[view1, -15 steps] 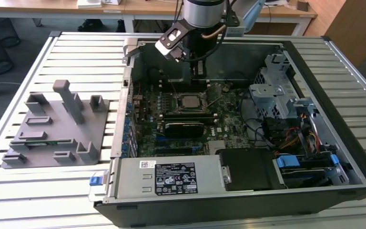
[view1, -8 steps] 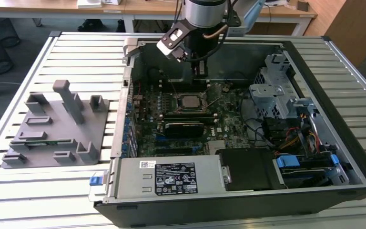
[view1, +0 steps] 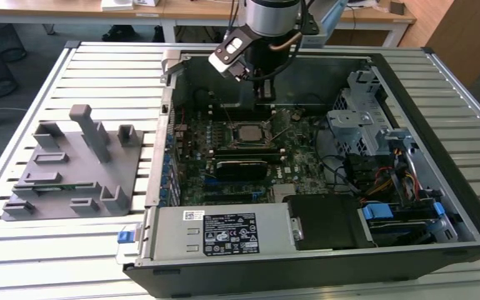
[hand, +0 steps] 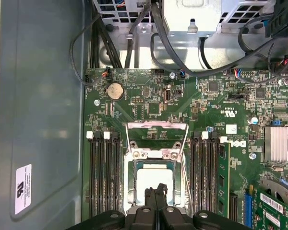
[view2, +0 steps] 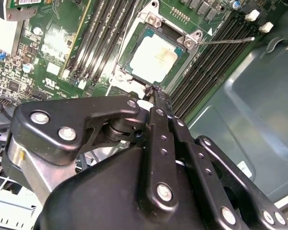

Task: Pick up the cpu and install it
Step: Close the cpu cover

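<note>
Worktop (view1: pixel 98 62) slats carry an open computer case (view1: pixel 307 275) lying on its side. A grey plastic fixture (view1: pixel 73 175) stands on the worktop near the edge at the exterior view's left, well apart from the arm.

Nearest inside the case, along its near wall, sits the boxed power supply (view1: pixel 215 231). Beyond it lies the green motherboard (view1: pixel 294 162). The cpu (view1: pixel 247 133) rests flat in its socket about mid-board, pale metal top upward.

Both wrist views bring the chip closer: the second wrist view shows the cpu (view2: pixel 156 57) square in the socket with a thin metal lever (view2: pixel 225 40) sticking out beside it. The first wrist view shows the cpu (hand: pixel 153 178) with the socket frame (hand: pixel 156 125) hinged up and open behind it, and 1 green memory stick (hand: pixel 224 177) seated in a slot just beside the socket.

Farther back, the gripper (view1: pixel 265 97) hangs over the board, just beyond the socket's far side and apart from the chip. Its 2 fingers are pressed together with nothing between them, which the wrist views make plain at the gripper (view2: pixel 156 92) tip (hand: pixel 156 191).
</note>
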`<state>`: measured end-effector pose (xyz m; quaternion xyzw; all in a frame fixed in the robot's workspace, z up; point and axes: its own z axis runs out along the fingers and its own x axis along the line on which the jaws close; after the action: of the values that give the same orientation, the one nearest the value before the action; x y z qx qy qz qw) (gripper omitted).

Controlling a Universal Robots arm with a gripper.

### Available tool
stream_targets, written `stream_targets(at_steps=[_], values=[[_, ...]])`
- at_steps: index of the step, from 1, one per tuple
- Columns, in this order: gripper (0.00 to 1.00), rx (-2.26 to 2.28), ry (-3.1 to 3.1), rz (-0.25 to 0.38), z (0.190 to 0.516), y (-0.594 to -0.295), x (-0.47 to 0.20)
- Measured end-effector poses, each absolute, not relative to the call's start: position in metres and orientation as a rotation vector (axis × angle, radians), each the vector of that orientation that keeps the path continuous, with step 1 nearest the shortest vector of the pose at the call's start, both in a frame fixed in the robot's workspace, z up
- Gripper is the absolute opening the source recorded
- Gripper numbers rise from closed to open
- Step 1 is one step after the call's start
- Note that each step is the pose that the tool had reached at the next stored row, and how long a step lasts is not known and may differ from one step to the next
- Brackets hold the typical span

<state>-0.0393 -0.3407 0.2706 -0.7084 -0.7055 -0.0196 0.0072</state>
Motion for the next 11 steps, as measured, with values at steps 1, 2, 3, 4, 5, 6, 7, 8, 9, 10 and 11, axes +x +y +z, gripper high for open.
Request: stream_targets(at_steps=[1,2,3,4,5,6,7,8,9,10,11], values=[[0.11,-2.215,-2.206,-0.061,0.2706,-0.3407,-0.0388],[0.11,-2.215,-2.206,-0.061,0.2706,-0.3407,-0.0384],[0.11,-2.215,-2.206,-0.061,0.2706,-0.3407,-0.0380],[0.11,-2.215,-2.206,-0.061,0.2706,-0.3407,-0.0375],[0.11,-2.215,-2.206,-0.061,0.2706,-0.3407,-0.0371],[0.11,-2.215,-2.206,-0.061,0.2706,-0.3407,-0.0366],[0.11,-2.215,-2.206,-0.061,0.2706,-0.3407,-0.0362],[0.11,-2.215,-2.206,-0.061,0.2706,-0.3407,-0.0357],[0.11,-2.215,-2.206,-0.061,0.2706,-0.3407,-0.0352],[0.11,-2.215,-2.206,-0.061,0.2706,-0.3407,-0.0346],[0.11,-2.215,-2.206,-0.061,0.2706,-0.3407,-0.0340]])
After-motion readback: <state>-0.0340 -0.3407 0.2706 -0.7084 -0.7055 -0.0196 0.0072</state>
